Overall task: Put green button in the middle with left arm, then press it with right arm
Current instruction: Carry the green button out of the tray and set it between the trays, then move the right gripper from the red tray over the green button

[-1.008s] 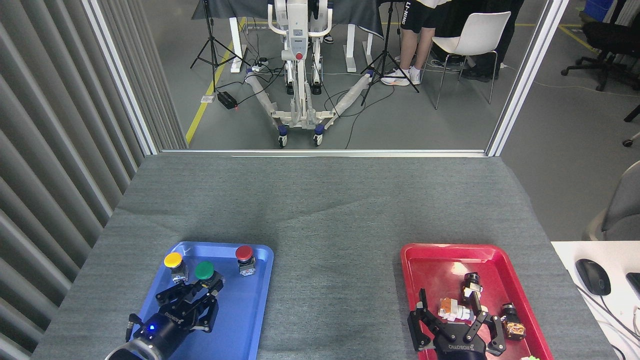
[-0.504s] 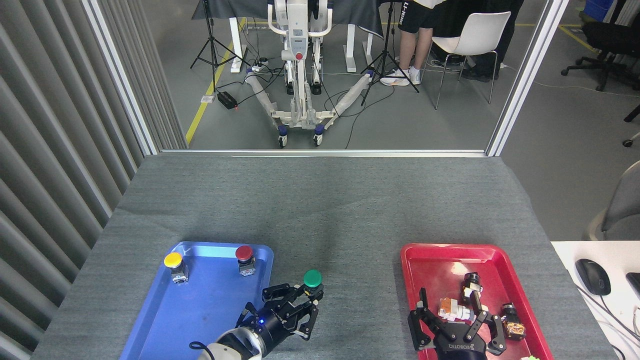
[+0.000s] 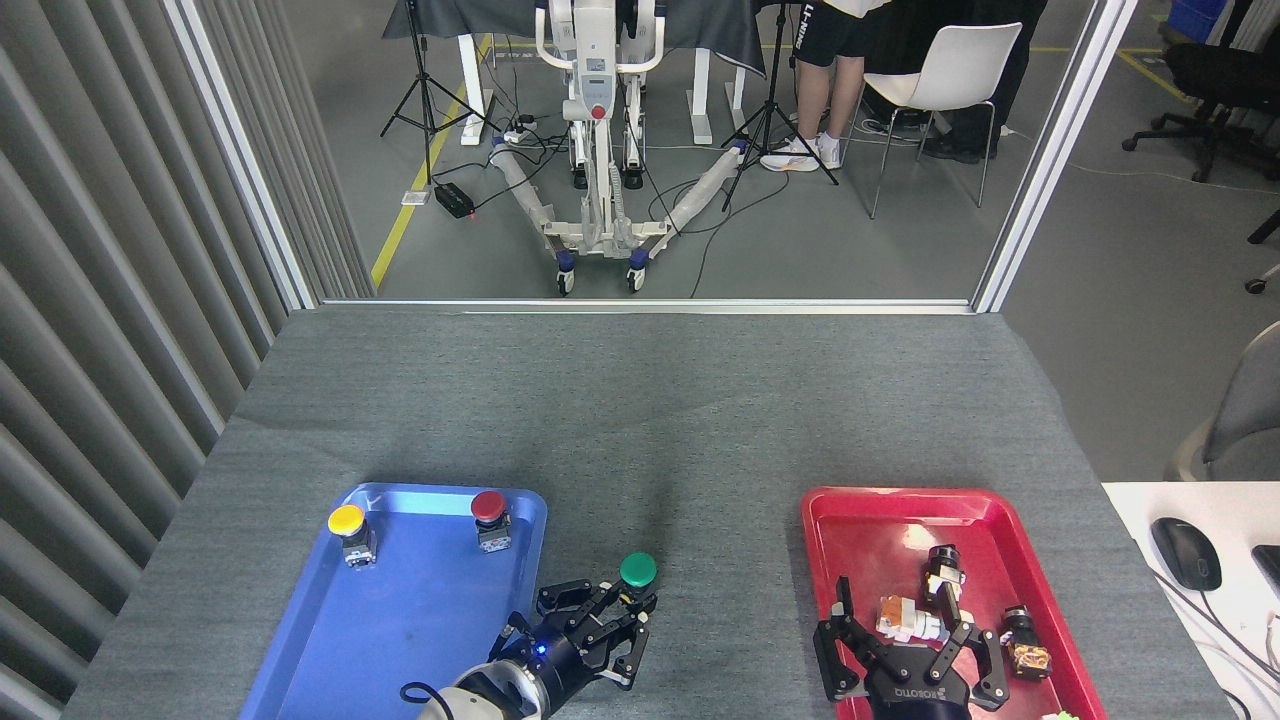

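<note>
Green button [image 3: 638,570] sits pinched in the left gripper [image 3: 612,607] over the grey cloth [image 3: 680,420], just past the blue tray [image 3: 300,650] rim. Right gripper [image 3: 905,650] spreads wide over the red tray [image 3: 870,515]; open cloth between.

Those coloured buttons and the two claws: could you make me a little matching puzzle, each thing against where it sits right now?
Things:
1. green button
2. yellow button
3. red button
4. right gripper

Places:
A. far right corner of the blue tray
B. over the red tray, jaws spread open
C. far left corner of the blue tray
D. over the grey cloth between the trays, clamped in the left gripper

Pairs: 1-D, 2-C, 3-A, 4-B
</note>
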Controlling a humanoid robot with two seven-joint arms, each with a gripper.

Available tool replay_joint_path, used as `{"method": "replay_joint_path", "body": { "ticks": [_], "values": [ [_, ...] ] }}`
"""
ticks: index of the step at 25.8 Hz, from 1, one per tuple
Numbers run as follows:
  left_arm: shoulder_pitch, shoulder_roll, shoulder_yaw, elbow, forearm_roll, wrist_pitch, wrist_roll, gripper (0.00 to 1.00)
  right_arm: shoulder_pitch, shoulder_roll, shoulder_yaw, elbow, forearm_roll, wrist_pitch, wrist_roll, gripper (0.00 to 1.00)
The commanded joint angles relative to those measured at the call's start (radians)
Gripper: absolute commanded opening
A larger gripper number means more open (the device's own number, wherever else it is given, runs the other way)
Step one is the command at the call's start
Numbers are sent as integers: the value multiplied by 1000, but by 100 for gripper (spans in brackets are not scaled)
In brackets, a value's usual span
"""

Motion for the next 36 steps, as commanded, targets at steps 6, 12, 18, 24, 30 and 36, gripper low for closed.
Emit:
{"method": "replay_joint_path", "body": {
  "ticks": [6, 12, 18, 24, 30, 36],
  "values": [
    [-12, -23, -48, 39, 6, 48, -1, 35, -2, 2, 0, 5, -2, -1, 0, 100],
    [-10, -38, -48, 37, 11, 68, 10, 100, -2, 1, 0, 13, -2, -1, 0, 100],
    [7, -35, -48, -4, 12, 67, 10, 100, -2, 1, 0, 18, -2, -1, 0, 100],
    [188, 11, -17, -342, 14, 128, -1, 100, -11, 5, 7, 41, -3, -2, 0, 100],
    [350, 48, 127, -555, 81, 349, -1, 100, -20, 14, 37, 59, -2, -18, 0, 99],
    [461, 140, 265, -658, 247, 343, 18, 100, -68, 33, 76, 116, -2, -12, 5, 99]
  ]
}}
